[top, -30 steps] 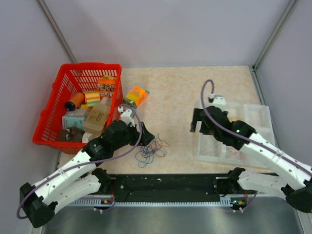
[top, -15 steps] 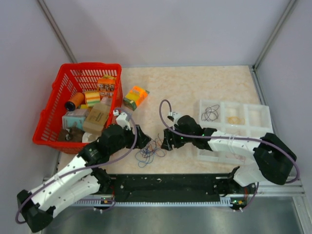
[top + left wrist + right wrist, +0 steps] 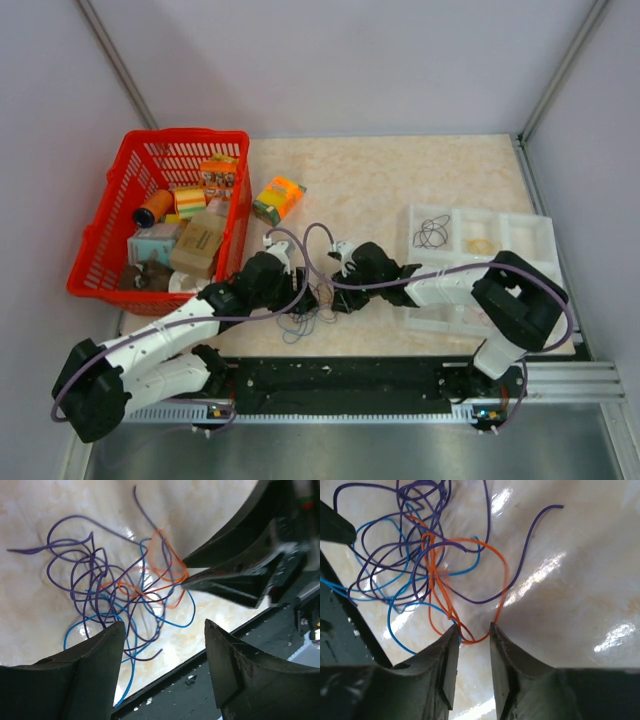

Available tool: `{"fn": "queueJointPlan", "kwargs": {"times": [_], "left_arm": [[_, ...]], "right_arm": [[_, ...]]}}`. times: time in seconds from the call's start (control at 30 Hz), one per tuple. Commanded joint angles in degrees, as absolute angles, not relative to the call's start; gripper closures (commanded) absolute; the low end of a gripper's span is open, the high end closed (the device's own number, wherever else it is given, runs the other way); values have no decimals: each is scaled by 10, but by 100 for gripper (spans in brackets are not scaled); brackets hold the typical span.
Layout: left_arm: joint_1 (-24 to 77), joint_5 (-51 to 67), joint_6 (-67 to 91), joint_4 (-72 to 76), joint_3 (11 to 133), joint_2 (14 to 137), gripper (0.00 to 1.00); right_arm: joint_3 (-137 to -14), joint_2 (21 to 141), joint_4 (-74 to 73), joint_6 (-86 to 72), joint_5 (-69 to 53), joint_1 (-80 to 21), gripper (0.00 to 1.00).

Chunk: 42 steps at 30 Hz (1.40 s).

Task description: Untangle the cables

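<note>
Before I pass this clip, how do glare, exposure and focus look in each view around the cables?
Right wrist view: bright glare streaks on the glossy table, cables crisp, right hand dark and soft-edged. Left wrist view: one small glare spot, cables sharp, left hand underexposed. Top view: even light, strands too fine to separate.

Right gripper (image 3: 472,628) crossed from tray (image 3: 527,240) to cables (image 3: 432,562) — jaws narrowing.

Cables (image 3: 308,318) lying tangled in one loose, flat pile.
Purple strands (image 3: 73,516), blue strands (image 3: 80,622) and an orange strand (image 3: 470,540) are looping through each other; the orange loop is sticking out at the pile's edge.
</note>
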State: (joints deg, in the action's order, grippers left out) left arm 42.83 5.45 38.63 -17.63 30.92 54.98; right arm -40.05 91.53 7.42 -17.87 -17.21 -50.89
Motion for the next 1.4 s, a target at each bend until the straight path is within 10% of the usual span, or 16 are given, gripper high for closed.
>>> {"fn": "queueJointPlan", "kwargs": {"times": [0.0, 0.17, 0.5, 0.87, 1.07, 1.37], "left_arm": [[429, 65, 394, -127, 278, 587, 33], [429, 60, 394, -107, 265, 617, 37], [429, 58, 398, -78, 258, 676, 52], [429, 40, 396, -99, 261, 624, 59], [429, 37, 393, -119, 274, 584, 59], [429, 36, 367, -149, 300, 541, 57]], "right_arm": [[-429, 932, 93, -173, -165, -515, 76], [-421, 830, 11, -183, -88, -516, 100], [-451, 502, -88, -240, -2, -516, 100], [-687, 484, -162, -196, 10, -515, 100], [-718, 504, -298, -250, 304, -510, 100], [-544, 388, -472, -402, 381, -215, 100]]}}
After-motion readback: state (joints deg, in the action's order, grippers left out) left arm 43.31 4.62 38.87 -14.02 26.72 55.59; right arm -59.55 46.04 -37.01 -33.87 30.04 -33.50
